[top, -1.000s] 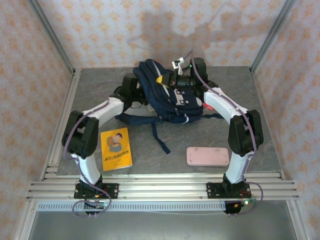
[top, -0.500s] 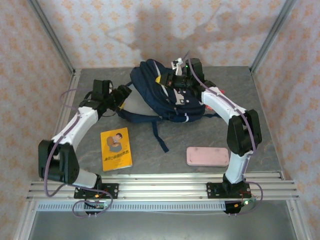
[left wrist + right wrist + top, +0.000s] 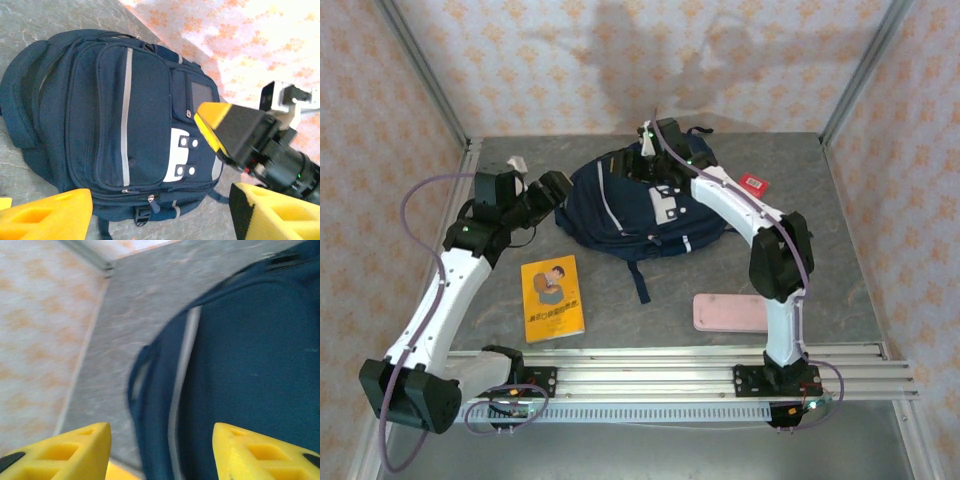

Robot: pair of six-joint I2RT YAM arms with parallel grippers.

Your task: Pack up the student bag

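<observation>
The student bag (image 3: 640, 205) lies flat on the grey worktop (image 3: 840, 250) with its front face up. From my left wrist camera I can see its white trim stripes, the grey square patch (image 3: 201, 95) and the white flap of the front pocket (image 3: 177, 161). A dark strap trails off the bag's near edge toward my bases.

My left end effector (image 3: 545, 190) hangs just off the bag's left side and is not touching it. Its yellow fingers (image 3: 47, 216) stand wide apart and there is nothing between them.

My right end effector (image 3: 642, 152) reaches across the bag to its far edge and sits above the fabric. In the right wrist view its fingers (image 3: 82, 447) are spread well apart, with blurred navy cloth and a white stripe beneath them. They grip nothing. I cannot tell whether they touch the bag. The left wrist camera also catches one of its yellow-tipped fingers (image 3: 220, 125) held over the bag's right side.

A yellow booklet (image 3: 552, 298) lies on the near-left side of the bag, slightly apart from it. A pink flat case (image 3: 732, 312) lies on the near-right side of the bag. A small red item (image 3: 753, 183) rests just off the bag's right side.
</observation>
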